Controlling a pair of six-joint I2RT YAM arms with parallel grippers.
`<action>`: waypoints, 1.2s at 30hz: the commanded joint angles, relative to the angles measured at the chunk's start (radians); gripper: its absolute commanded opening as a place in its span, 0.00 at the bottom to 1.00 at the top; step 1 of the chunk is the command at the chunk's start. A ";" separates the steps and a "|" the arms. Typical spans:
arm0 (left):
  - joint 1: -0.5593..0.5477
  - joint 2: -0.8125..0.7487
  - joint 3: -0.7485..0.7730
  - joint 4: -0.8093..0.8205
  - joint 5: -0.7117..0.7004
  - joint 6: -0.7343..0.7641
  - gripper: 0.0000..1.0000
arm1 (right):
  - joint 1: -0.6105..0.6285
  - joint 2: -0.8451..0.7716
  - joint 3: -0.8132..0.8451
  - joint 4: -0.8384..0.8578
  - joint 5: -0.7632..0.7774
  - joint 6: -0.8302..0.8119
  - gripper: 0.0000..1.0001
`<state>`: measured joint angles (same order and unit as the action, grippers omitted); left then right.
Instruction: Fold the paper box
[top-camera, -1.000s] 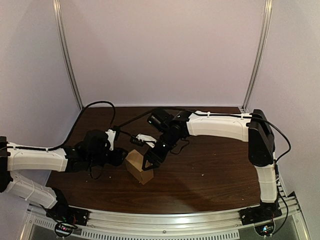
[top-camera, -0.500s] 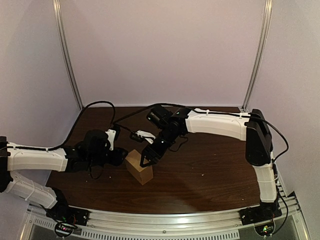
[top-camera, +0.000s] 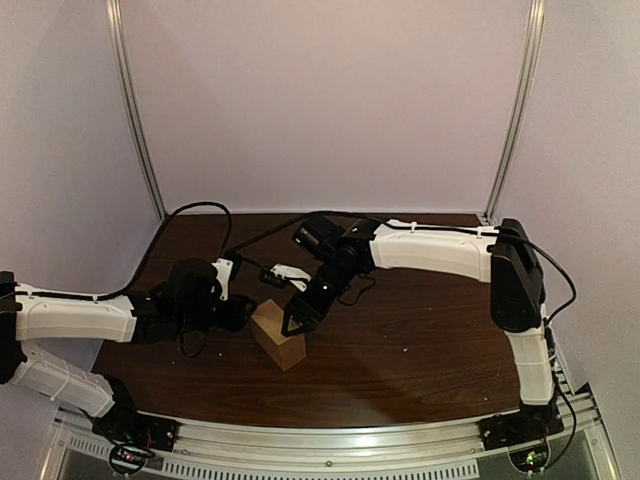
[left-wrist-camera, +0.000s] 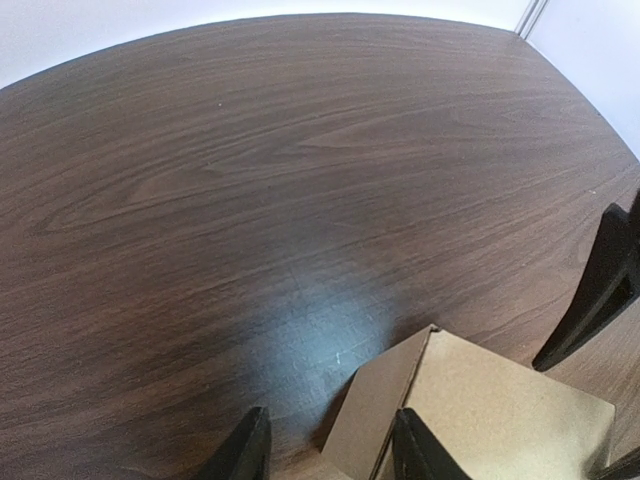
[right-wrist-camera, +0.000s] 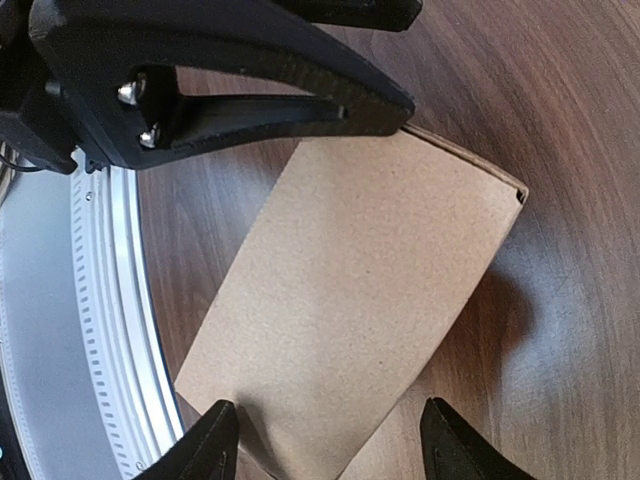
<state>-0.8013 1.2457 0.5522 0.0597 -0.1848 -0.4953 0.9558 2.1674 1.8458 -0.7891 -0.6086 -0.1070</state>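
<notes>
A small brown cardboard box (top-camera: 279, 336) stands on the dark wooden table (top-camera: 420, 340), near its front middle. My left gripper (top-camera: 243, 313) is at the box's left side, open; in the left wrist view its fingers (left-wrist-camera: 414, 452) straddle a side flap (left-wrist-camera: 372, 412) of the box (left-wrist-camera: 500, 420). My right gripper (top-camera: 297, 317) hangs over the box's right upper edge, open. In the right wrist view the right gripper (right-wrist-camera: 330, 445) spans the flat top face of the box (right-wrist-camera: 360, 290), with the left gripper (right-wrist-camera: 230, 70) just beyond it.
A small white camera mount with a black cable (top-camera: 290, 272) sits on my right gripper. The metal rail (right-wrist-camera: 110, 330) runs along the table's near edge. Two frame posts (top-camera: 135, 110) stand at the back corners. The right gripper's dark fingers (left-wrist-camera: 605, 290) show in the left wrist view.
The right gripper has shifted slightly left and back, closer over the box's upper edge. The left arm and the box have barely moved.
</notes>
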 joint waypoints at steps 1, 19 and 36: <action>-0.001 0.039 -0.015 -0.098 -0.002 0.021 0.44 | 0.024 0.058 -0.091 -0.050 0.319 -0.060 0.62; 0.001 0.063 0.251 -0.227 -0.067 0.185 0.50 | -0.025 -0.129 -0.015 -0.066 0.265 -0.127 0.65; 0.004 -0.127 0.551 -0.606 -0.388 0.273 0.97 | -0.343 -0.707 -0.336 0.269 0.870 -0.036 1.00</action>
<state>-0.8013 1.1664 1.1389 -0.4503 -0.3965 -0.2287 0.6334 1.5295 1.6939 -0.7300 -0.1505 -0.1894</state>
